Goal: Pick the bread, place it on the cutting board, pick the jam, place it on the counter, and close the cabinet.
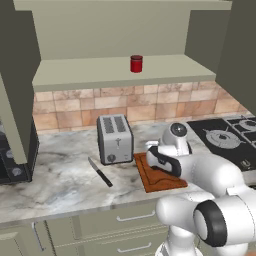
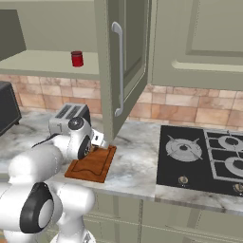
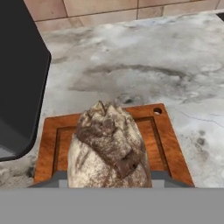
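Holding the bread (image 3: 109, 148) low over the cutting board (image 3: 166, 135), the gripper (image 3: 109, 181) has its jaws pinching the loaf, which fills the near part of the hand view with the board's groove showing on either side. Whether the loaf already rests on the wood or hangs just above it cannot be told. The board lies on the desk (image 1: 60, 175) just beside the toaster (image 1: 114, 138), with a knife (image 1: 100, 172) near its other side.

Step in hand, as judged: placing the bread on the board. The next move calls for setting it down squarely, spreading the jaws, and lifting clear without dragging the loaf off.

The jam (image 1: 136, 63) stands upright on the inner shelf of the cabinet (image 2: 124, 61), well apart from the arm, and the cabinet doors stand open. The jam and the door closing are not yet done.
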### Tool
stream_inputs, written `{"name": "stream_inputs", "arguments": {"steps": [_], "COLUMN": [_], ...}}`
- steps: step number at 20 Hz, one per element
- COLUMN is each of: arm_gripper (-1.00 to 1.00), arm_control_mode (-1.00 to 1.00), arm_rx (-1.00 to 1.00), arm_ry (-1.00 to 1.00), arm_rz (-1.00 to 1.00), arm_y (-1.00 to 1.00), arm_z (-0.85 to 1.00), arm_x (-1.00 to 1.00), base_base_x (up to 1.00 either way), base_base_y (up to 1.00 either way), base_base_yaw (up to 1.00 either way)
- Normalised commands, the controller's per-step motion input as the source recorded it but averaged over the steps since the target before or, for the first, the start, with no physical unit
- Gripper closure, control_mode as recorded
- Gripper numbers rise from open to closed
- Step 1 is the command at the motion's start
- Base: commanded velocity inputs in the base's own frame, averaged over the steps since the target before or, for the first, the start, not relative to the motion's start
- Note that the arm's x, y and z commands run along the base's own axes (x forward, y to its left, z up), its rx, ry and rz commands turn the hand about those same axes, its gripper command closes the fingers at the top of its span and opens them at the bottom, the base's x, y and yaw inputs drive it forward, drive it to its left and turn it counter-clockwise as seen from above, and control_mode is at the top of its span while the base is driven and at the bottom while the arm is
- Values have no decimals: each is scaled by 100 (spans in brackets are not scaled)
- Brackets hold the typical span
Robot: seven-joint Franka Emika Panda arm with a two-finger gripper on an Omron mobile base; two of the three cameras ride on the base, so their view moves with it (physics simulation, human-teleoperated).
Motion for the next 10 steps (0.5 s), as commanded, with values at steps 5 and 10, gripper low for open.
{"name": "stream_inputs", "arguments": {"steps": [5, 10], "arm_gripper": [100, 100], "arm_control_mode": [-100, -100], "arm_rx": [0, 0], "arm_ry": [-1, 0], "arm_rz": [0, 0], "arm_y": [0, 0], "arm_z": [-45, -43], "arm_x": [0, 0], "base_base_x": [0, 0], "base_base_y": [0, 0], "base_base_yaw": [0, 0]}}
